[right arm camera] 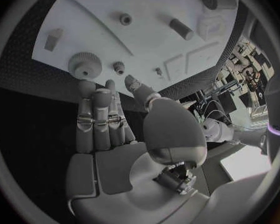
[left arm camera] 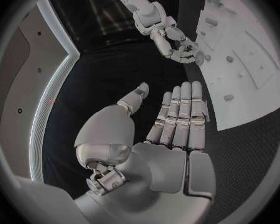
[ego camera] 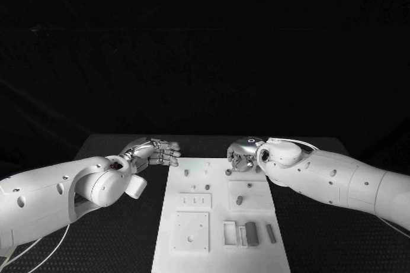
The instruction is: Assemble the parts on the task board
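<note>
The right hand (ego camera: 245,155), fingers apart and empty, hides the white task board's (ego camera: 220,249) far edge. A grey gear (right arm camera: 84,64) lies just beyond its fingertips. The left hand (ego camera: 154,153), also spread and empty, hovers over the black worktop (ego camera: 128,237) beside the board.

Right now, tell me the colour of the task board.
White. The task board shows best in the head view, against the black table.

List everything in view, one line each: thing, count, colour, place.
Table: one, black, under everything.
Task board: one, white, middle of the table, between the arms.
Large gear: one, grey, on the board's far end near the right robot hand.
Small gear: one, grey, beside the large gear.
Other small parts: several, grey, lying on or standing in the board; exact count unclear.
Left robot hand: one, silver, open, off the board's left edge.
Right robot hand: one, silver, open, at the board's far right end.
</note>
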